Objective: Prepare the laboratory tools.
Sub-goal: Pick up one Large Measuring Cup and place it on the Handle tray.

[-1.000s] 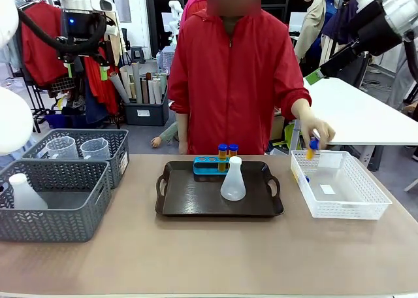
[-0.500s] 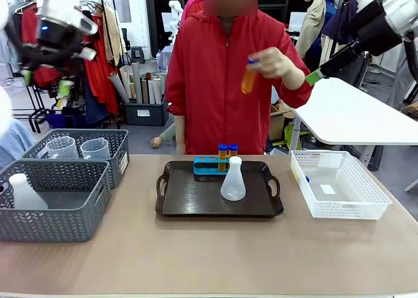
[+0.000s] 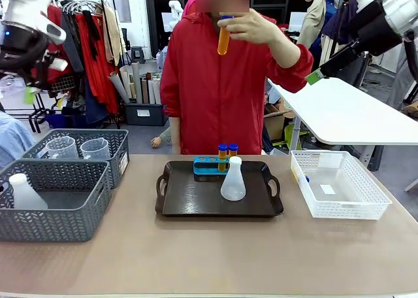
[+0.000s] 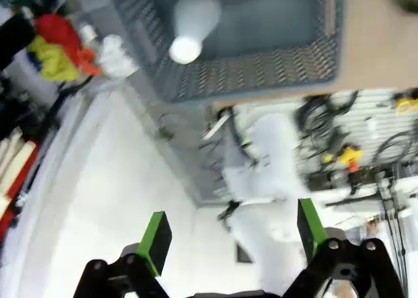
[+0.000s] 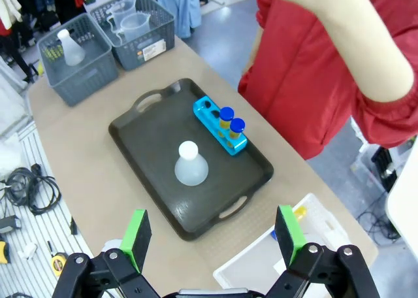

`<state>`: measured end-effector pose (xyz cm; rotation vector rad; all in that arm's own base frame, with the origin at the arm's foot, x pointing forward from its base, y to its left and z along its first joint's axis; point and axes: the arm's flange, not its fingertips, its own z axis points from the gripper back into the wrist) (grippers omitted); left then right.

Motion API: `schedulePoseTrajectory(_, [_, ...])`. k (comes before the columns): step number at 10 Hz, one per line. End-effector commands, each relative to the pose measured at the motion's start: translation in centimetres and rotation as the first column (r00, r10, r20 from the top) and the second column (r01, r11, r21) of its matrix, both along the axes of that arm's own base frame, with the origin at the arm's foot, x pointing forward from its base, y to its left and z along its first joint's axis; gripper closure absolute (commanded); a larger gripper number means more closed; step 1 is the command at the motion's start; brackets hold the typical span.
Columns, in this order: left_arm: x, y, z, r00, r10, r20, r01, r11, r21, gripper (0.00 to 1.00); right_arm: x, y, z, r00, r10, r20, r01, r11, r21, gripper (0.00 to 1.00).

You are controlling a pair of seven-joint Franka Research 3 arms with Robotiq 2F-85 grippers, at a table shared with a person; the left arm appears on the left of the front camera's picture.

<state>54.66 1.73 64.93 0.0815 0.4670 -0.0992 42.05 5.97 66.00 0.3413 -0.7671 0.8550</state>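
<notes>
Left pincer (image 4: 232,236) and right pincer (image 5: 212,236) both spread, empty; I'd meet the raised tube (image 3: 223,40) slowly, pinching below the hand (image 3: 251,27).

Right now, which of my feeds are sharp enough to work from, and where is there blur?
Front view: sharp and evenly lit on the tray and the conical flask standing on it. Left wrist view: heavy motion blur, the grey mesh basket is smeared and the left tool looks soft. Right wrist view: crisp on the blue rack.
</notes>
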Motion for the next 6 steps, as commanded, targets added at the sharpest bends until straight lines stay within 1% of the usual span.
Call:
schedulePoseTrajectory(1, [4.7, -0.5, 0.1, 0.975, 0.148, 0.169, -0.114, 0.974, -0.197, 0.0, 0.1, 0.0, 0.0, 1.0, 0.013, 0.002, -0.013, 1.0, 0.017, 0.0])
schedulePoseTrajectory(2, [6.3, -0.3, -1.4, 0.97, 0.171, 0.173, -0.123, 0.957, -0.261, 0.0, 0.1, 0.0, 0.0, 1.0, 0.013, 0.002, -0.013, 1.0, 0.017, 0.0])
schedulePoseTrajectory(4, [7.9, 0.1, -4.5, 0.962, 0.157, 0.223, -0.093, 0.958, -0.272, 0.0, 0.1, 0.0, 0.0, 1.0, 0.013, 0.002, -0.013, 1.0, 0.017, 0.0])
schedulePoseTrajectory(5, [8.3, 0.5, -5.4, 0.947, 0.157, 0.281, -0.081, 0.961, -0.263, 0.0, 0.1, 0.0, 0.0, 1.0, 0.013, 0.002, -0.013, 1.0, 0.017, 0.0])
schedulePoseTrajectory(6, [8.3, 0.8, -5.9, 0.924, 0.163, 0.347, -0.081, 0.967, -0.24, 0.0, 0.1, 0.0, 0.0, 1.0, 0.013, 0.002, -0.013, 1.0, 0.017, 0.0])
